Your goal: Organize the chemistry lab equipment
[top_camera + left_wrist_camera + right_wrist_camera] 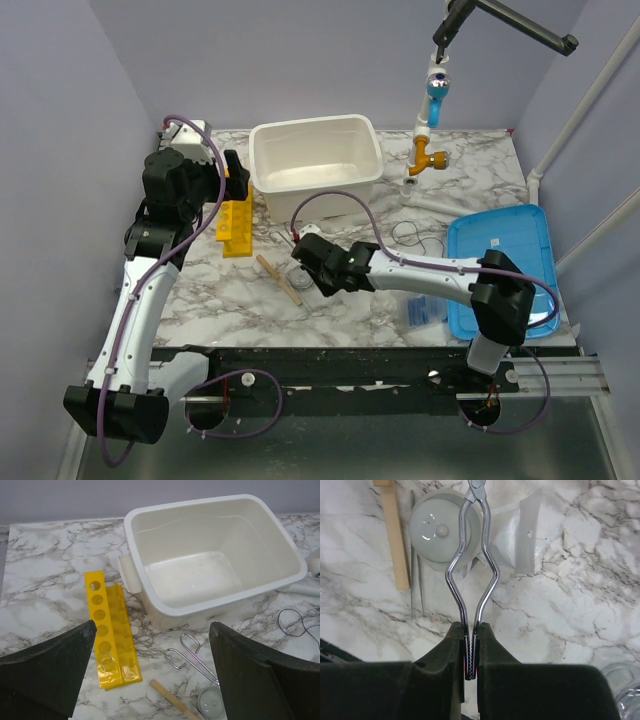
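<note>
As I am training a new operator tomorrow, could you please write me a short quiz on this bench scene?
1. True or false: the right gripper is shut on the silver tongs.
2. In the top view, where does the yellow rack lie relative to the white tub? A) to its left B) inside it C) to its right
3. In one word, how do the jaws of the left gripper stand?
Key: 1 true; 2 A; 3 open.
</note>
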